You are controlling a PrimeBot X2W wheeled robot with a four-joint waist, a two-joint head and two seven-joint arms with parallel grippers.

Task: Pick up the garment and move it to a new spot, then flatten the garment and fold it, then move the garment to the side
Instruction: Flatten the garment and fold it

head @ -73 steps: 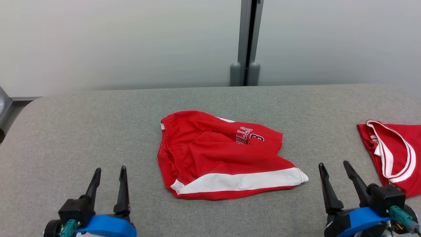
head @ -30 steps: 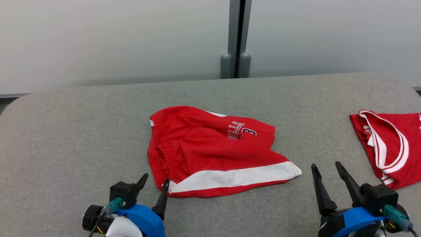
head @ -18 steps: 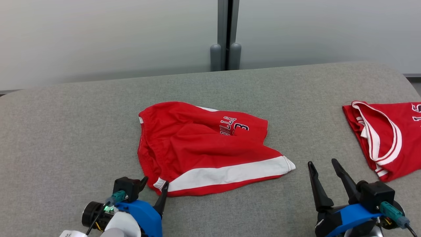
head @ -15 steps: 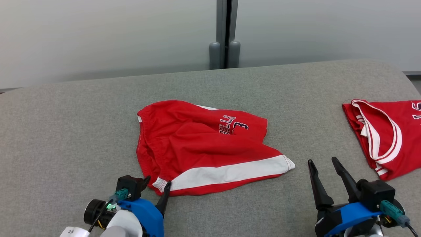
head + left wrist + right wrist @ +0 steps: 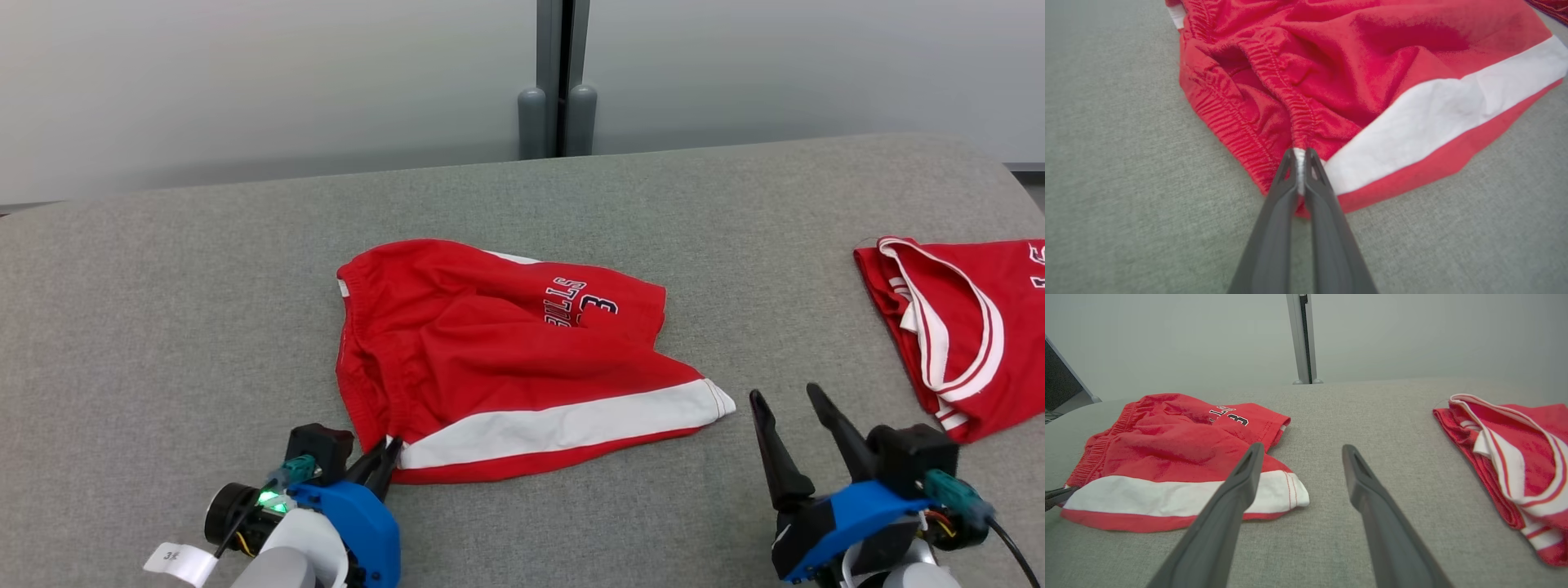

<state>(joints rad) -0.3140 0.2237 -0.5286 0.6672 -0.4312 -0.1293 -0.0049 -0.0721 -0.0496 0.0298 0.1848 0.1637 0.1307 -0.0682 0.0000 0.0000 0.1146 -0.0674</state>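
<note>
Jaws of the left gripper (image 5: 389, 447), earlier apart, now clench the red shorts' (image 5: 506, 359) corner; right gripper (image 5: 784, 394) stays spread.

On the grey bench (image 5: 163, 327), red shorts (image 5: 506, 367) lie crumpled as the left end effector (image 5: 384, 456) pinches their near waistband corner; the right end effector (image 5: 784, 394), fingers spread, sits between them and a red jersey (image 5: 971, 327).

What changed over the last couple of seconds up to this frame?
The left tool moved right to the red shorts and shut on their near waistband corner. The right tool stayed open near the hem; shorts and red jersey still lie on the grey table.
</note>
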